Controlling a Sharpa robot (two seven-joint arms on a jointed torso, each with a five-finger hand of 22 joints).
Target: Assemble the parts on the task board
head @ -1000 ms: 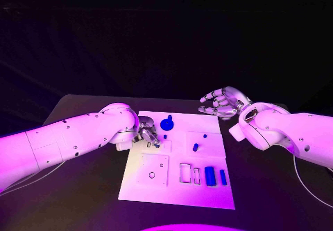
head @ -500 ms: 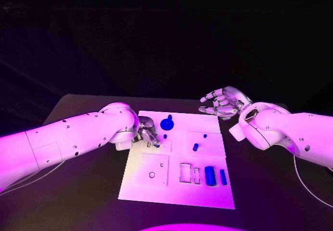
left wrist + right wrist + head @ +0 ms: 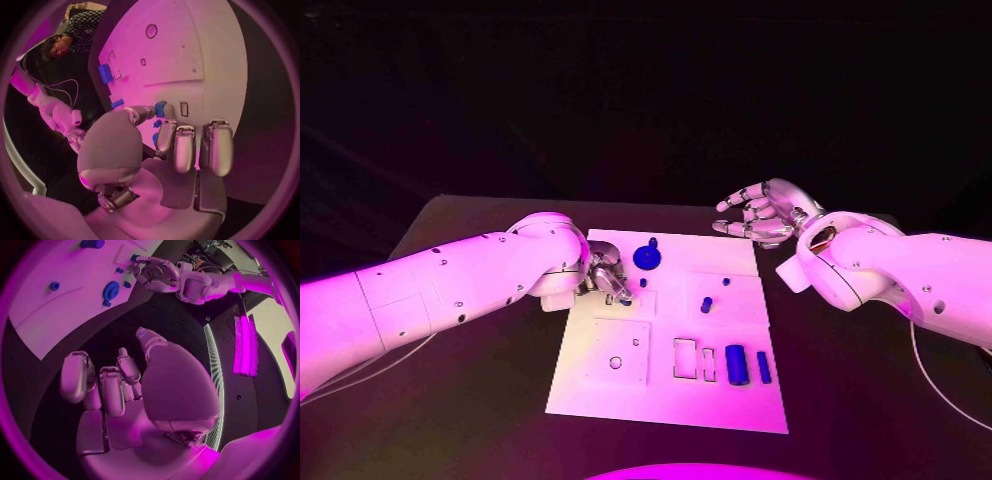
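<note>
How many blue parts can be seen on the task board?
7: round part, dot below it, peg, dot above the peg, two bars, one at left hand. More may be hidden.

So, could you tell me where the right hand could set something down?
Bare black table lies right of the white task board; its near strip is also bare. The left hand and small blue parts crowd the board's left edge and middle.
</note>
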